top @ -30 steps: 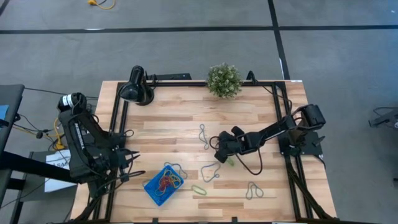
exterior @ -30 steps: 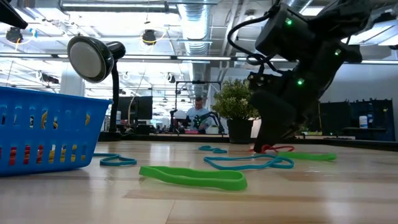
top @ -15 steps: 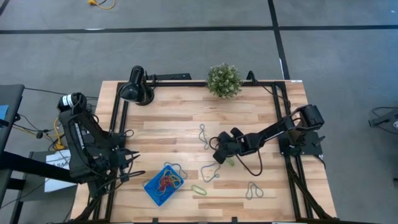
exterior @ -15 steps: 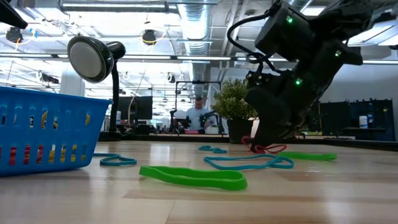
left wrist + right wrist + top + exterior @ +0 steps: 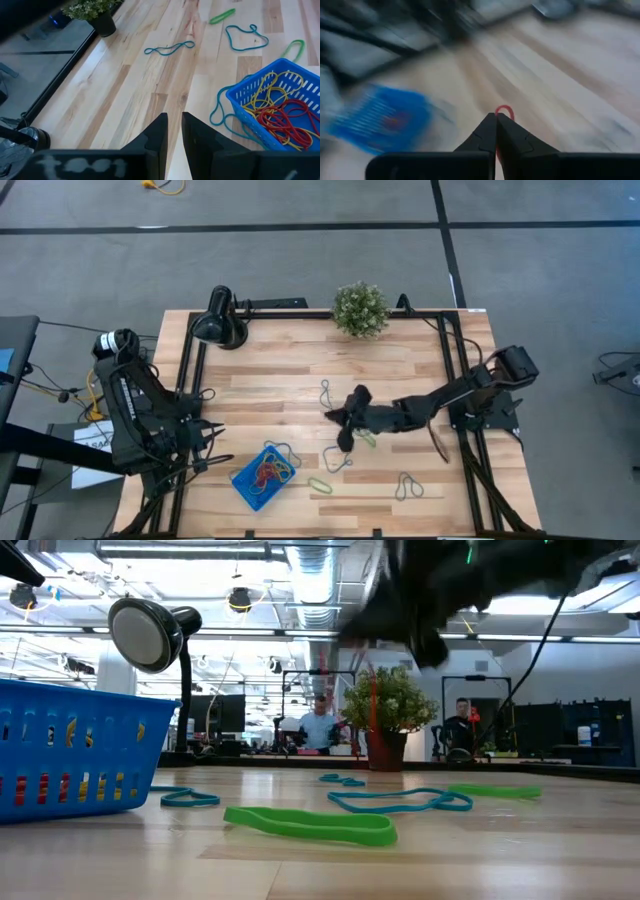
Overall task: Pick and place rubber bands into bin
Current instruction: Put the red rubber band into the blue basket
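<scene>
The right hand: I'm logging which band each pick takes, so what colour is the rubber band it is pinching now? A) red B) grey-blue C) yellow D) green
A: the right wrist view shows a small red rubber band loop caught at the tips of the shut right hand, and the low view shows a red strand hanging below it, clear of the table.

Grey floor (image 5: pixel 300 270), black floor lines (image 5: pixel 220 226), wooden table (image 5: pixel 290 375), ceiling ducts (image 5: pixel 300 570)

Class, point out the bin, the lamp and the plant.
bin (image 5: pixel 262 478): high view, its middle, on the bands inside.
lamp (image 5: pixel 212 327): high view, its round head.
plant (image 5: pixel 360 308): high view, its leaves.
</scene>
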{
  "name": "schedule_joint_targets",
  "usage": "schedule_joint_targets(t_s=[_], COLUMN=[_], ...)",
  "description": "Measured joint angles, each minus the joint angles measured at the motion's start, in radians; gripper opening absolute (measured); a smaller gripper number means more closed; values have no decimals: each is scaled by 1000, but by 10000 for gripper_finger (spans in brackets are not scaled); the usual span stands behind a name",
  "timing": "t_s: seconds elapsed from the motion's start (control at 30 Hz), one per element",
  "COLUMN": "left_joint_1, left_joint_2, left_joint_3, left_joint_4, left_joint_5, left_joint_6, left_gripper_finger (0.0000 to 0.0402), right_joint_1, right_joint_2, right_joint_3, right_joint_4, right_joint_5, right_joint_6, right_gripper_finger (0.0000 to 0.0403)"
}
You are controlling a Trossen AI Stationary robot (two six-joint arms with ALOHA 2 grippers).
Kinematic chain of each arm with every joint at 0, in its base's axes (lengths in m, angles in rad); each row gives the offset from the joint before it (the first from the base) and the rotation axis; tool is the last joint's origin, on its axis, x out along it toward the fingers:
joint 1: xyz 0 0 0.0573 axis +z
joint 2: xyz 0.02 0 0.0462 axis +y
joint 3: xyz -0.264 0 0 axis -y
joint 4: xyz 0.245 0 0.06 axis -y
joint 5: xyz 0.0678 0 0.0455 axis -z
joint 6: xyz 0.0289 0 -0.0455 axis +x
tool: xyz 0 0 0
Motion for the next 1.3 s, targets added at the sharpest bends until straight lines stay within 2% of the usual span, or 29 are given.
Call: schedule_joint_targets(t_s=[0.17,0.27,0.33,0.47,0.67,0.87,1.03,1.17,1.3], left_joint_1=[0,0,0,6,8,8,9,9,9], left_joint_2=[0,0,0,0,0,0,0,0,0], left_joint_3=[0,0,0,0,0,0,0,0,0], left_joint_4=[0,0,0,0,8,1,-19,-19,-19], left_joint_5=[-1,-8,-11,-13,-18,-18,-19,-19,-19], left_joint_6=[0,0,0,-1,-1,1,3,4,5], left_gripper_finger=[45,45,45,45,45,45,45,45,45], right_joint_1=[80,119,137,145,129,127,127,123,125], right_joint_2=[0,25,42,133,353,499,523,523,523], right_joint_3=[0,23,46,179,466,675,740,740,741], right_joint_4=[353,431,414,430,413,265,209,124,125], right_joint_5=[-139,-148,-147,-173,-303,-323,-316,-266,-263], right_joint_6=[-120,-129,-168,-209,-256,-247,-222,-221,-220], right_gripper_finger=[1,1,1,0,0,0,0,0,0])
